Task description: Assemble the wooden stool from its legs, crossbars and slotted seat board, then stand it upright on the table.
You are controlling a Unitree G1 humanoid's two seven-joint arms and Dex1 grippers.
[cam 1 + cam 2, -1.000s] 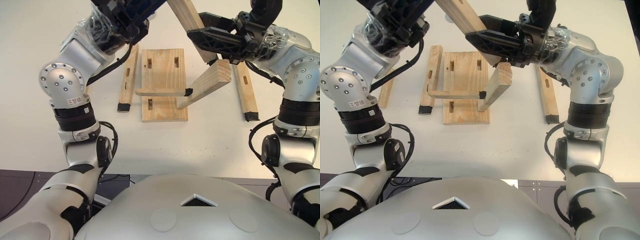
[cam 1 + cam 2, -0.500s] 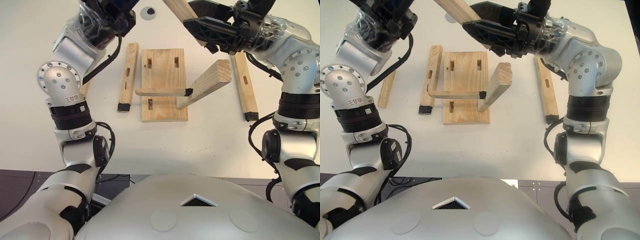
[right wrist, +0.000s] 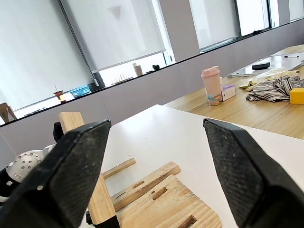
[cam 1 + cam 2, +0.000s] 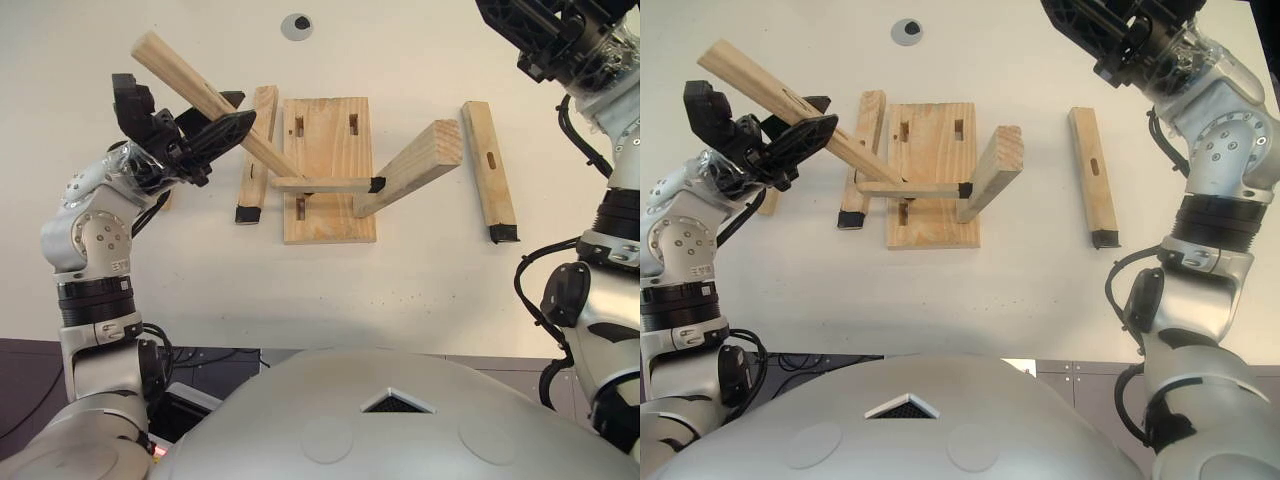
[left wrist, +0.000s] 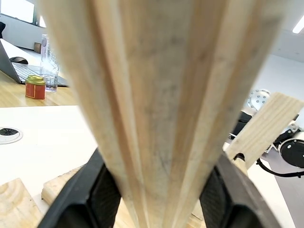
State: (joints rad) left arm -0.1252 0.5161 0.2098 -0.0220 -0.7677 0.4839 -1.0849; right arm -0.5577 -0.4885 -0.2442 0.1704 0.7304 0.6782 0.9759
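The left gripper (image 4: 232,110) clamps a wooden leg (image 4: 175,70) partway along its length. The leg slants on past the fingertips, its lower end at the seat board (image 4: 330,215) by the crossbar (image 4: 320,184), which joins a tilted leg (image 4: 415,165) standing on the board. A flat leg (image 4: 258,150) lies between gripper and board. The right gripper (image 3: 154,128) hangs wide open and empty, well apart from the board, with a loose leg (image 4: 488,170) nearest it.

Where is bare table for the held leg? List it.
Bare: the table strip nearer than the seat board; the gap between board and right-hand flat leg. Crowded: board's left, with left gripper, held leg, another flat leg.
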